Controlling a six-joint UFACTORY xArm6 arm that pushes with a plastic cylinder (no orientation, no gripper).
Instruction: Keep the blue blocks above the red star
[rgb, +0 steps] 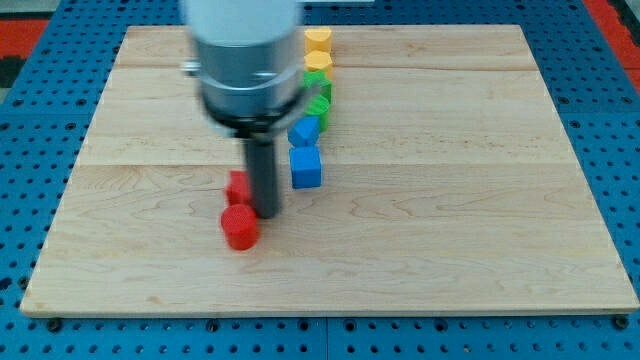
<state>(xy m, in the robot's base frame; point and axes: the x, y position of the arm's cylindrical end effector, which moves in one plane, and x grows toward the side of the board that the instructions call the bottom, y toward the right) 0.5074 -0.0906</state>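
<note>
Centrally, just left of the board's middle, a red block (237, 186) is seen, largely hidden behind the dark rod, so its star shape cannot be confirmed. At roughly 6 o'clock from it, nearly touching, a red cylinder (240, 227) is found. The rod's lower end, my tip (266, 213), is set on the board just at 3 o'clock of the two red blocks, close beside the cylinder's upper edge; contact cannot be judged. No gripper is carried, so nothing is held; only the bare rod is presented to the blocks.

At about 2 o'clock from the tip, a blue cube (306, 166) is placed, apart from the rod. Directly at 12 o'clock of that cube, a second blue block (303, 130) is seen, its shape unclear. Both blue blocks lie higher in the view than the red ones. Further along the same line toward 12 o'clock, green blocks (319, 97) are partly covered by the arm's grey housing (245, 55), followed by a yellow block (318, 64) and a yellow cylinder-like block (318, 41) near the top edge of the wooden board (480, 200).
</note>
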